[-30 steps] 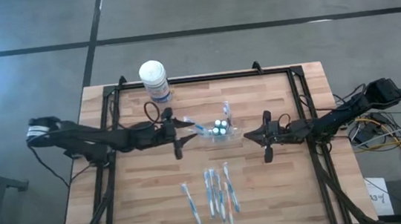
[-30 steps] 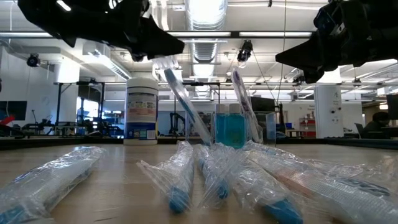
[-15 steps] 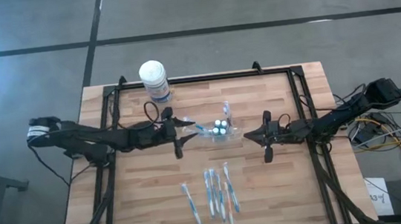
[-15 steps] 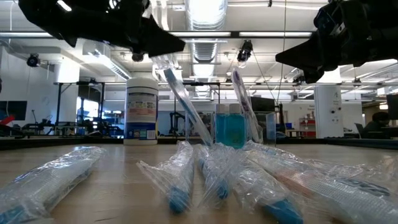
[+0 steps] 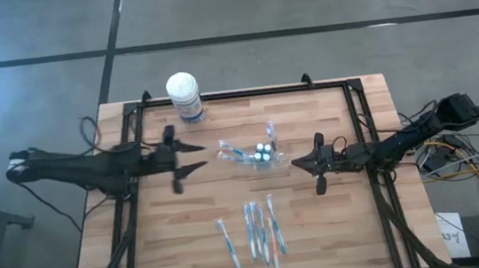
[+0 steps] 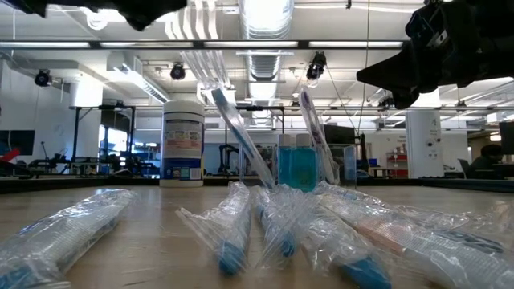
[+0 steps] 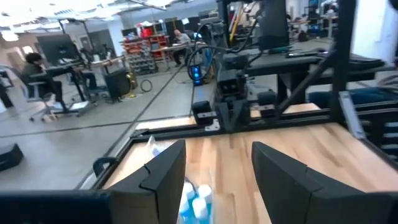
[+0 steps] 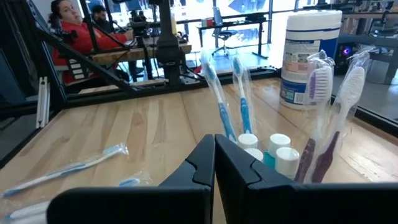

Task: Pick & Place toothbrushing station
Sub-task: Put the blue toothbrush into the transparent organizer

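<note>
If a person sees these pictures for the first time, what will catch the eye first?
Probably the clear toothbrushing station at the table's middle, with wrapped toothbrushes leaning out of it and small blue bottles inside. Next, the row of wrapped brushes lying near the front edge, and the white canister at the back.

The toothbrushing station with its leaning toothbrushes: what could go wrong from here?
1. The wrapped toothbrushes lean steeply in the toothbrushing station and may tip it or slide out.
2. The shut right end effector sits very near the holder and could nudge it.
3. Wrapped toothbrushes on the table may snag on a low pass.
</note>
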Motion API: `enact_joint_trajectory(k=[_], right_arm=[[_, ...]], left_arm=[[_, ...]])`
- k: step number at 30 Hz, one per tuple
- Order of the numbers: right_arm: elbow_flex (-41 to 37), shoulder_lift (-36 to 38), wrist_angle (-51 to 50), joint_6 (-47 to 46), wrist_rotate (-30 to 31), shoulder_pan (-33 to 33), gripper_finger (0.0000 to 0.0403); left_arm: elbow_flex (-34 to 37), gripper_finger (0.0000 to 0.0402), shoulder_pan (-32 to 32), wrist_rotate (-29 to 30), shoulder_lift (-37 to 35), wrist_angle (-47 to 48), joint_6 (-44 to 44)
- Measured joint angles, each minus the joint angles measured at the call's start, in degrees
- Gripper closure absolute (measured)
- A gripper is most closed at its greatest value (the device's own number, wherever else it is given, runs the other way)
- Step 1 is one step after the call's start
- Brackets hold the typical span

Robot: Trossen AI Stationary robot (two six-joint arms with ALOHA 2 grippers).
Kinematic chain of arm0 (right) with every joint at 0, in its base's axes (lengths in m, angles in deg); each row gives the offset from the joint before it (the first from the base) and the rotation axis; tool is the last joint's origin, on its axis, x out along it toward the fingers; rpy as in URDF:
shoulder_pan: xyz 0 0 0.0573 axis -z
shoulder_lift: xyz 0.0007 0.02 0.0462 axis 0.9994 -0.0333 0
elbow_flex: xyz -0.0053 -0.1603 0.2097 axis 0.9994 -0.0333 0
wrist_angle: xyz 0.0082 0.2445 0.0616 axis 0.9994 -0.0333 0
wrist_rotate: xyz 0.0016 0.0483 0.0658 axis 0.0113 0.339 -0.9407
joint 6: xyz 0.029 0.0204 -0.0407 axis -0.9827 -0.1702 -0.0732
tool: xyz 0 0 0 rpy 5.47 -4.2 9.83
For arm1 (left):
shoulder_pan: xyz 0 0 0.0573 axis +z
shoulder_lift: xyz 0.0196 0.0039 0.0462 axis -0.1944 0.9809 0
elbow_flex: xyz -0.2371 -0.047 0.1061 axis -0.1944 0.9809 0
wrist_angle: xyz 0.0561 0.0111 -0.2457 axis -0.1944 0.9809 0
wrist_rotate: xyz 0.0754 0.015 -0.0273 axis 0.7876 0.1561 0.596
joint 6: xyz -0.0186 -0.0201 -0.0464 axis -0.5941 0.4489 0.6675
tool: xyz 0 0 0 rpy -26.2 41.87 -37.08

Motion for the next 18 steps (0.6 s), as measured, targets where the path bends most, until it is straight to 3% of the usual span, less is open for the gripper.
enact_joint_trajectory(k=[6, 14, 18], right_arm=[[-0.13, 0.0, 0.0, -0.39, 0.0, -0.02, 0.0394], [-0.15, 0.0, 0.13, -3.12, -0.06, 0.0, 0.0394], [0.21, 0.0, 0.44, -3.93, -1.22, -0.02, 0.0394]], left_arm=[[3.8, 0.0242, -0.28, 0.17, -12.44, 12.12, 5.73], [16.21, 0.0384, -0.27, -1.16, -16.33, 3.08, 9.34], [20.34, 0.0391, -0.21, -4.57, -17.7, -4.3, 8.54]])
